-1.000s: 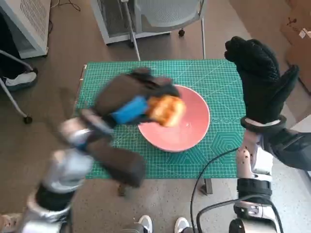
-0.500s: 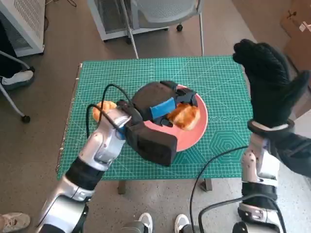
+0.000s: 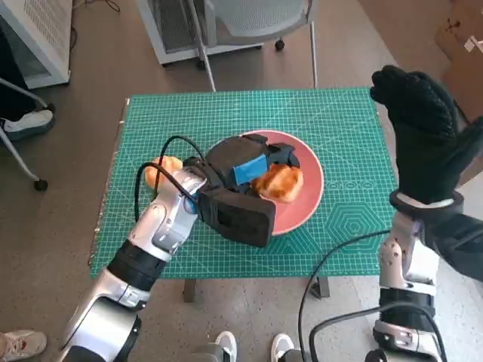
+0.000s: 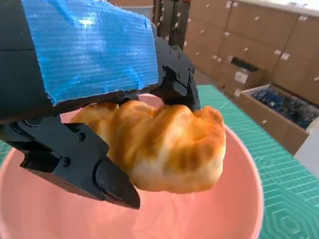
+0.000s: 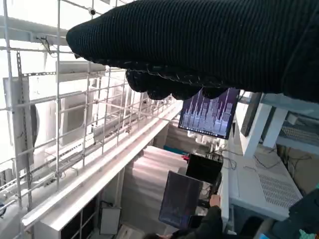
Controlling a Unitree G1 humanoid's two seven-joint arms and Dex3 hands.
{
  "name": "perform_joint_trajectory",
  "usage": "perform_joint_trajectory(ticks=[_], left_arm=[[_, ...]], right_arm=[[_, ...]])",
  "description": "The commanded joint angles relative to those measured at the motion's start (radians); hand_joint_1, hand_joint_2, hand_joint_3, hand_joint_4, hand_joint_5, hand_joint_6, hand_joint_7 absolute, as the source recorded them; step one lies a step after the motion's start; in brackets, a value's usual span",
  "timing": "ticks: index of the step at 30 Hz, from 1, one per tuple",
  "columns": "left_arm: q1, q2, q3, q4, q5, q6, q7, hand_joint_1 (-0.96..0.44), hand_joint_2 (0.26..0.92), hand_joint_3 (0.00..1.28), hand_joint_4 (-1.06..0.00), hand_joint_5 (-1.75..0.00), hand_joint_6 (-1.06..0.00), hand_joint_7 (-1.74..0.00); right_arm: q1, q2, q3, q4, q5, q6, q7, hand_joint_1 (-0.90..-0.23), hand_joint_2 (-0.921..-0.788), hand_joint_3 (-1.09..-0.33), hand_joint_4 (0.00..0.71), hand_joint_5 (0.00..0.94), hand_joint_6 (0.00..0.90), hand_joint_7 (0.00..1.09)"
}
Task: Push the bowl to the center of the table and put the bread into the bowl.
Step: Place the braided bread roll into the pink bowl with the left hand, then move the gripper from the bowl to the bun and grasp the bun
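Pink bowl (image 3: 302,207) half hidden, left hand (image 3: 245,170) gripping bread (image 3: 279,182)

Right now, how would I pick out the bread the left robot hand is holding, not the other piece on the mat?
On the green cutting mat sits a pink round bowl. Over its middle, the black left robot hand with blue tape holds a golden-brown bread roll. The other orange-brown piece lies on the mat outside the bowl, beside the forearm.

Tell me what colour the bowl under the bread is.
Pink. The bowl shows best in the head view, on the green mat, with the bread over it.
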Motion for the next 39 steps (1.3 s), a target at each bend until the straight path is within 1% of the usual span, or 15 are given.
perform_joint_trajectory(ticks=[1,4,6,11,15,19,23,25,26,27,29,30,34,39], left_arm=[[0.013,0.022,0.007,-0.049,-0.003,-0.01,-0.007,-0.49,0.844,0.01,-0.04,-0.01,-0.22,-0.06],[0.026,0.041,0.019,-0.092,-0.015,-0.004,-0.029,-0.57,0.853,0.01,-0.02,-0.01,-0.21,-0.05],[0.033,0.063,0.027,-0.125,-0.024,0.001,-0.06,-0.65,0.868,0.02,-0.01,0.0,-0.2,-0.03],[0.046,0.112,0.056,-0.194,-0.062,0.012,-0.138,-0.76,0.904,0.02,0.0,0.0,-0.19,-0.02],[0.064,0.149,0.096,-0.248,-0.11,0.022,-0.189,-0.81,0.916,0.03,0.0,0.0,-0.19,-0.02],[0.094,0.223,0.178,-0.341,-0.178,0.045,-0.251,-0.84,0.919,0.04,0.0,0.0,-0.19,-0.02],[0.117,0.291,0.263,-0.412,-0.235,0.075,-0.294,-0.77,0.898,0.02,0.0,0.0,-0.21,-0.03],[0.131,0.324,0.303,-0.433,-0.257,0.085,-0.305,-0.71,0.87,0.01,0.0,0.0,-0.21,-0.03],[0.137,0.339,0.32,-0.441,-0.265,0.089,-0.309,-0.65,0.84,0.01,0.0,0.0,-0.22,-0.03],[0.145,0.358,0.339,-0.447,-0.274,0.098,-0.315,-0.63,0.829,0.01,0.0,0.0,-0.22,-0.03],[0.157,0.389,0.365,-0.452,-0.285,0.112,-0.327,-0.51,0.772,0.01,-0.01,0.0,-0.23,-0.03],[0.161,0.401,0.374,-0.452,-0.288,0.117,-0.332,-0.47,0.75,0.01,-0.01,0.0,-0.23,-0.03],[0.177,0.474,0.394,-0.43,-0.286,0.152,-0.374,-0.35,0.7,0.0,0.0,0.0,-0.22,-0.02],[0.175,0.535,0.38,-0.391,-0.265,0.206,-0.421,-0.26,0.678,0.0,0.0,0.0,-0.19,0.0]], right_arm=[[0.02,0.003,0.004,0.007,-0.014,0.0,-0.013,-0.48,-0.921,-0.549,0.363,0.0,0.428,0.01],[0.017,0.005,0.006,0.012,-0.019,-0.002,-0.016,-0.48,-0.921,-0.548,0.361,0.0,0.427,0.01],[0.015,0.006,0.008,0.016,-0.019,-0.001,-0.016,-0.481,-0.921,-0.548,0.36,0.0,0.425,0.0],[0.015,0.011,0.013,0.014,-0.017,0.003,-0.017,-0.481,-0.921,-0.548,0.359,0.0,0.424,0.0],[0.017,0.015,0.019,0.011,-0.017,0.005,-0.017,-0.481,-0.921,-0.548,0.359,0.0,0.424,0.0],[0.02,0.016,0.023,0.008,-0.016,0.009,-0.016,-0.484,-0.921,-0.547,0.359,0.0,0.425,0.0],[0.022,0.014,0.024,0.003,-0.009,0.015,-0.012,-0.482,-0.921,-0.547,0.359,0.0,0.425,0.0],[0.024,0.012,0.023,0.002,-0.004,0.018,-0.009,-0.481,-0.921,-0.547,0.359,0.0,0.425,0.0],[0.024,0.011,0.023,0.002,-0.001,0.019,-0.007,-0.481,-0.921,-0.547,0.359,0.0,0.423,0.0],[0.024,0.01,0.022,0.002,0.001,0.021,-0.005,-0.481,-0.921,-0.547,0.359,0.0,0.423,0.0],[0.024,0.009,0.021,0.0,0.004,0.023,-0.004,-0.48,-0.921,-0.547,0.359,0.0,0.422,0.0],[0.025,0.009,0.021,-0.001,0.005,0.024,-0.003,-0.48,-0.921,-0.547,0.36,0.0,0.422,0.0],[0.022,0.01,0.021,0.003,0.007,0.024,-0.001,-0.479,-0.921,-0.546,0.36,0.001,0.422,0.0],[0.016,0.012,0.023,0.013,0.005,0.024,-0.002,-0.478,-0.921,-0.546,0.36,0.0,0.421,0.0]])
